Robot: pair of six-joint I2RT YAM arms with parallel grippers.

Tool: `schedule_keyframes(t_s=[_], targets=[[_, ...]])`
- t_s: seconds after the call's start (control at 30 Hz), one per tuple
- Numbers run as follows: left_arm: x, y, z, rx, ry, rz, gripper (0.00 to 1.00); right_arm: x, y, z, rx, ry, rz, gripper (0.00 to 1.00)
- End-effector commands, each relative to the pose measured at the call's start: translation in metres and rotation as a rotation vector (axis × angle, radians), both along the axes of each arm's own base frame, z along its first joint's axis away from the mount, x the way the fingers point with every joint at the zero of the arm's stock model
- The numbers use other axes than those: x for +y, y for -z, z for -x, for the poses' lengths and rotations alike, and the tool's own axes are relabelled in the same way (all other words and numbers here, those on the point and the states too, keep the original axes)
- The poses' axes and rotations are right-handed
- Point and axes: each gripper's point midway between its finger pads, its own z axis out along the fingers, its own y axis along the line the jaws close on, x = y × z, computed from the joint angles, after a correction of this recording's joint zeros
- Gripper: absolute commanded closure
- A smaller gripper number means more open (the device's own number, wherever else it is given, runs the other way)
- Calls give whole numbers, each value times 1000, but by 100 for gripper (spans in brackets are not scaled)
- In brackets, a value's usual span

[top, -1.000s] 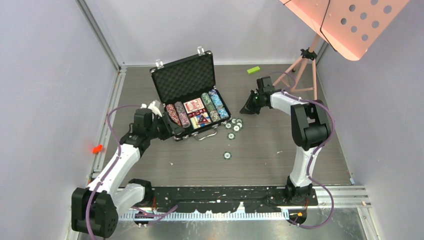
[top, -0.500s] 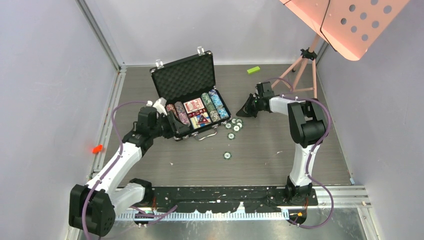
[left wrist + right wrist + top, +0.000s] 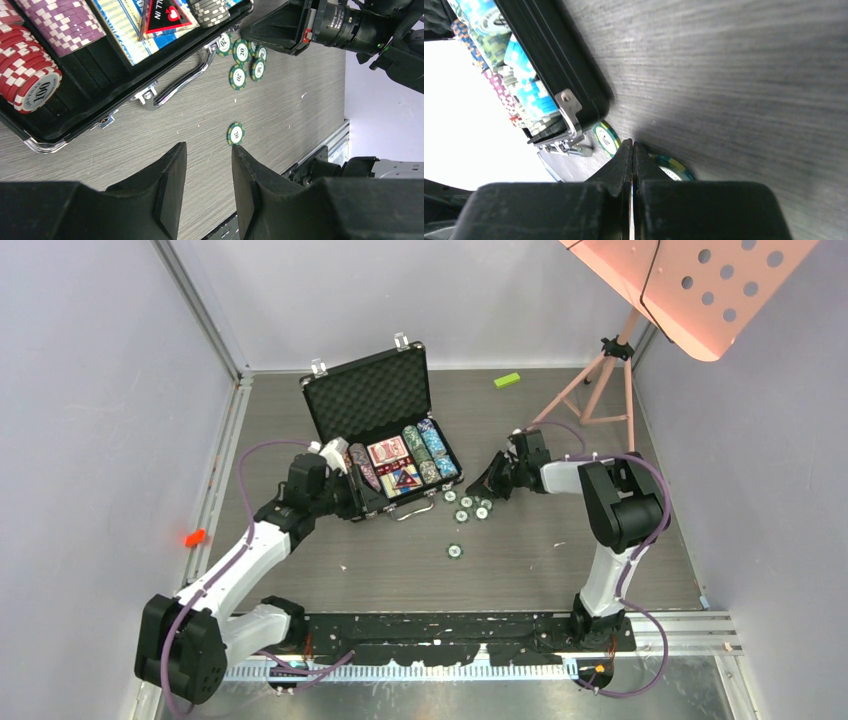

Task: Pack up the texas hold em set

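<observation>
The right arm has swung down and to the left since the earlier frames, from open table right of the case to the loose chips in the middle of the top view. The left arm has slid a little to the right along the case's near left corner. The right arm's reach matters more. It is now in position to collect the stray chips, so I judge the task to be well along, with the strays still to pack and the lid still to close.

The black briefcase (image 3: 368, 400) stands open in the upper centre of the top view, with its foam lid raised. Rows of striped chips (image 3: 30, 75) and the red-backed card deck (image 3: 388, 451) already sit in the tray.

The right gripper (image 3: 632, 145) is clenched, its fingers pressed flat together with nothing visible between them. Its tip rests low on the table (image 3: 560, 540), right at the cluster of green-rimmed chips (image 3: 468, 507) by the case's near right corner. Whether it touches 1 of them I cannot tell.

The left gripper (image 3: 207, 147) is partly parted and holds nothing. Bare table shows through the gap at the bottom of its wrist view.

1 lone chip (image 3: 455, 551) lies apart, below the cluster.
</observation>
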Motion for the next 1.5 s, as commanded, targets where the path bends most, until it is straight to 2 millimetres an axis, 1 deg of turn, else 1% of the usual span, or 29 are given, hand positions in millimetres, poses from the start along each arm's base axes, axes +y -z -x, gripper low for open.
schedule_keyframes(t_s=[0.0,0.03,0.13,0.17,0.2,0.23,0.27,0.3,0.33,0.37,0.4,0.43,0.47,0.5,0.53,0.57,0.6,0.63,0.67,0.73,0.77,0.8,0.83,0.87,0.97,1.03,1.23,1.47], targets=[[-12,-25,-8,-99,55,25,60,-10,13,31,79,-7,72,99],[-14,-25,-7,-103,64,25,60,-12,14,32,74,-10,86,99],[-18,-25,-5,-112,88,17,59,-18,6,32,59,-16,126,99],[-20,-25,-4,-113,98,14,59,-20,6,35,64,-28,143,99],[-21,-25,-3,-114,107,10,59,-22,-1,31,43,-27,156,99],[-23,-25,-3,-116,117,5,59,-24,-2,34,46,-40,175,95],[-25,-25,-2,-119,128,-1,59,-25,-10,30,22,-40,189,93],[-27,-24,-1,-121,136,-8,59,-29,-11,35,33,-57,212,90],[-28,-24,0,-124,142,-15,59,-30,-20,30,5,-56,234,88],[-30,-24,0,-129,147,-20,59,-33,-20,35,16,-73,262,85],[-31,-25,0,-137,152,-24,59,-35,-27,33,-9,-70,292,83],[-32,-25,1,-144,158,-29,59,-39,-32,36,-17,-80,318,79],[-34,-26,1,-152,160,-35,59,-42,-34,35,-36,-82,357,76],[-35,-26,1,-158,164,-40,59,-45,-38,40,-34,-83,379,67],[-36,-27,3,-163,170,-41,59,-50,-39,39,-49,-82,421,62],[-37,-27,3,-167,172,-44,58,-53,-42,43,-48,-83,441,52],[-38,-27,3,-170,175,-49,58,-56,-43,43,-57,-78,475,38],[-39,-27,3,-173,177,-54,58,-59,-46,46,-58,-74,489,31],[-41,-26,4,-174,184,-57,58,-62,-46,47,-61,-62,517,20],[-44,-25,5,-175,198,-63,57,-69,-47,49,-49,-31,559,12],[-46,-25,5,-175,205,-66,57,-76,-44,52,-27,-14,604,10],[-48,-24,5,-174,211,-68,56,-78,-45,51,-19,9,622,7],[-49,-24,6,-175,215,-69,56,-84,-42,55,2,16,675,6],[-50,-24,6,-176,219,-71,56,-85,-43,54,8,40,692,3],[-52,-24,6,-179,221,-76,55,-85,-41,59,23,64,783,1],[-52,-24,6,-181,222,-77,55,-81,-40,60,29,83,800,0],[-53,-24,6,-182,227,-78,55,-61,-38,54,7,132,747,0],[-51,-23,7,-186,230,-90,55,-53,-32,45,4,139,741,1]])
